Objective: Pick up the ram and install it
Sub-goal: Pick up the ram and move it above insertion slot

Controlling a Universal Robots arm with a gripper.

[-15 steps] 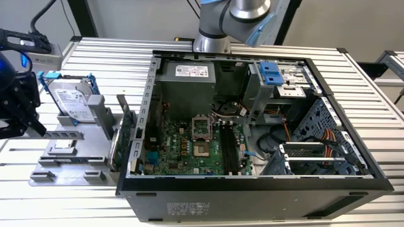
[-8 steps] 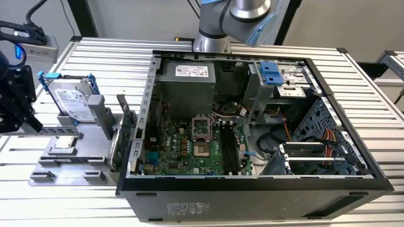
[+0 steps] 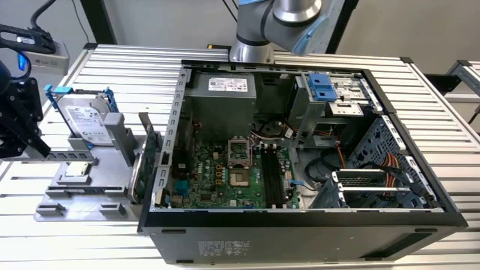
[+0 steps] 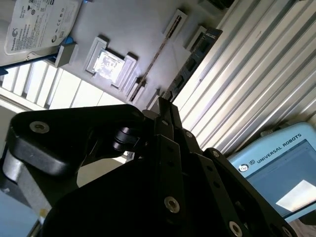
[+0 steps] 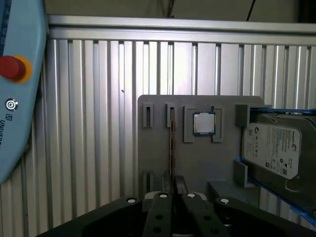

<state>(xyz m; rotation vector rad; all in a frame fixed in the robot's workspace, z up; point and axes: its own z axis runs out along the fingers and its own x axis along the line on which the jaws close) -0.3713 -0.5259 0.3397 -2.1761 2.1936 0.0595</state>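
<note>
The ram (image 5: pixel 172 143) is a long thin stick standing on edge in a slot of the grey fixture plate (image 5: pixel 158 148); in the second wrist view it (image 4: pixel 157 55) runs between two slot blocks. In the exterior view the ram (image 3: pixel 71 156) lies across the fixture at the exterior view's left. My black gripper (image 3: pixel 44 152) hangs above it and in line with it. In both wrist views its fingertips (image 5: pixel 173 181) (image 4: pixel 167 104) are together with another ram stick held between them. The black memory slots (image 3: pixel 271 177) sit on the motherboard inside the open case.
The fixture also carries a processor chip (image 5: pixel 203 123), a hard drive (image 5: pixel 271 148) in a blue frame and a dark green expansion card (image 3: pixel 148 157) on edge beside the case wall (image 3: pixel 180 112). A light blue control pendant (image 5: pixel 15 98) lies on the ribbed table.
</note>
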